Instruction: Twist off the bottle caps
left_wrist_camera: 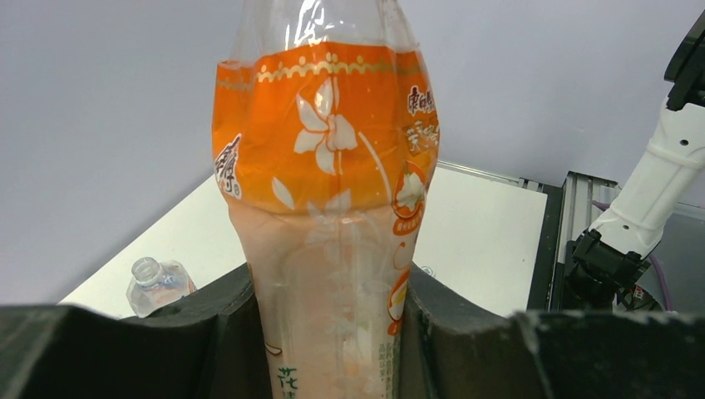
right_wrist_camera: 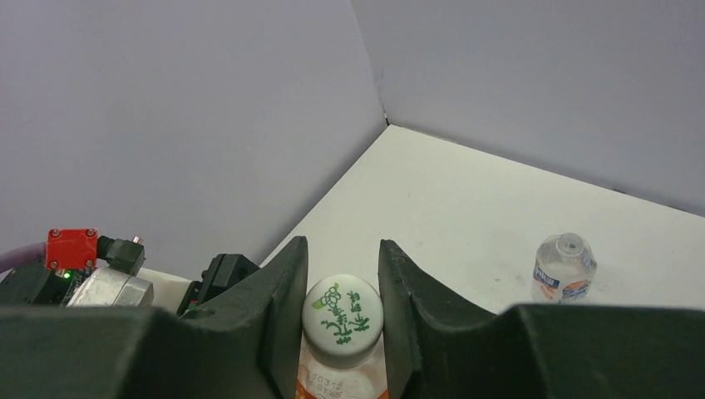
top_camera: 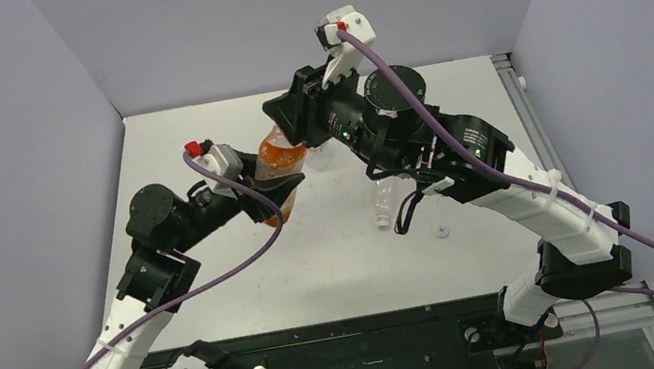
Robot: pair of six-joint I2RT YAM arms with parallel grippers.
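Observation:
An orange-labelled bottle (top_camera: 281, 157) is held tilted above the table. My left gripper (top_camera: 276, 193) is shut on its lower body; in the left wrist view the bottle (left_wrist_camera: 328, 191) fills the gap between the left gripper's (left_wrist_camera: 332, 332) fingers. A whitish bottle cap (right_wrist_camera: 342, 318) with green print sits on its neck. My right gripper (right_wrist_camera: 342, 283) is closed on this cap, a finger against each side. From above, the right gripper (top_camera: 292, 122) hides the cap. A small whitish cap (top_camera: 442, 231) lies loose on the table. No red cap is in view.
A clear bottle (top_camera: 385, 203) lies on the table under the right arm. A small clear bottle without a cap (right_wrist_camera: 564, 268) stands on the table, and it also shows in the left wrist view (left_wrist_camera: 156, 284). Grey walls close in the back and sides.

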